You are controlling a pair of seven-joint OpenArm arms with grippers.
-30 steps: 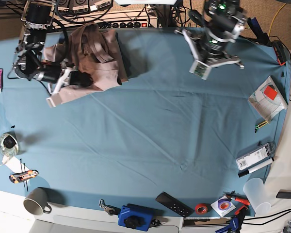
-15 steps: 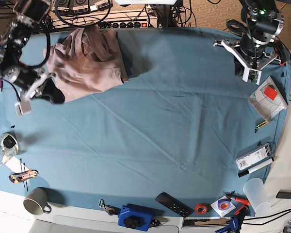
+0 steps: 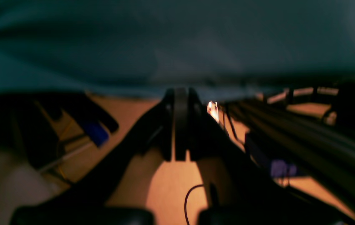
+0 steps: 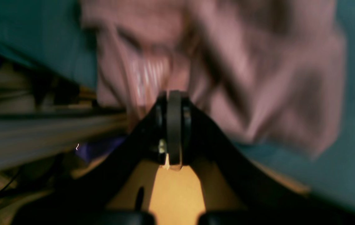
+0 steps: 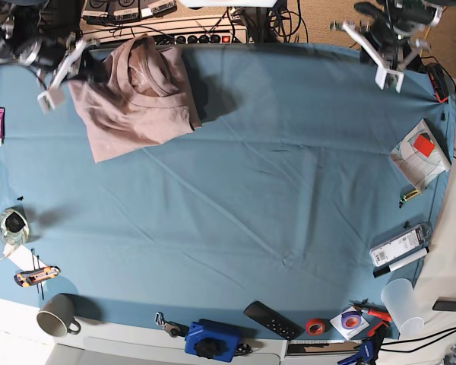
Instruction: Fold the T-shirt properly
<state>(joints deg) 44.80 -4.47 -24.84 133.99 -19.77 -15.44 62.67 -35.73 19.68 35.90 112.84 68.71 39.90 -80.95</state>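
Note:
The pinkish-brown T-shirt (image 5: 137, 95) lies bunched and folded on the teal tablecloth (image 5: 258, 198) at the back left, its ribbed neck toward the far edge. My right gripper (image 5: 49, 90) is at the far left corner, just left of the shirt and apart from it. In the right wrist view the right gripper (image 4: 173, 95) is shut and empty, with the blurred shirt (image 4: 233, 68) beyond it. My left gripper (image 5: 391, 74) is at the far right corner, away from the shirt. In the left wrist view the left gripper (image 3: 180, 93) is shut and empty over the table's edge.
A power strip (image 5: 197, 36) and cables run along the far edge. A mug (image 5: 57, 315), blue device (image 5: 209, 338), remote (image 5: 272, 319) and red tape (image 5: 314, 327) line the front edge. A booklet (image 5: 418, 152) and plastic cup (image 5: 403, 304) are at the right.
The right gripper left the shirt's left edge, swung out left, then up to the far left corner. The left arm drew back to the far right corner. The shirt settled flatter.

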